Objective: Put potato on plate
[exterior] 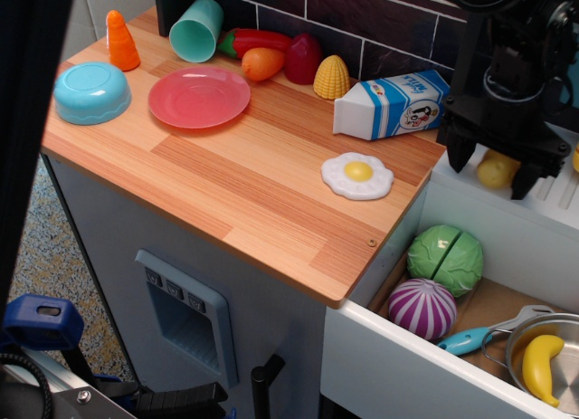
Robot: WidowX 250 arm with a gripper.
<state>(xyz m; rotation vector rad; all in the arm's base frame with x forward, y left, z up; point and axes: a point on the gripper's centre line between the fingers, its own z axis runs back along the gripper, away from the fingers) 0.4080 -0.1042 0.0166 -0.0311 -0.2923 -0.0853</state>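
The pale yellow potato [493, 173] lies on the white ridged drying rack [552, 195] at the right, beside the wooden counter. My black gripper [488, 168] hangs right over it, open, with one finger on each side of the potato and its body hiding the potato's top. The fingers do not visibly touch it. The coral-pink plate [199, 98] sits empty on the counter at the far left, between the light-blue bowl [90, 91] and the toy vegetables along the wall.
A milk carton [391, 104] and a fried egg [357, 176] lie on the counter between rack and plate. Corn [332, 77], a teal cup [196, 30] and an orange cone [120, 41] line the back. Cabbage [444, 253], a purple onion [422, 308] and a banana [540, 366] fill the open drawer below.
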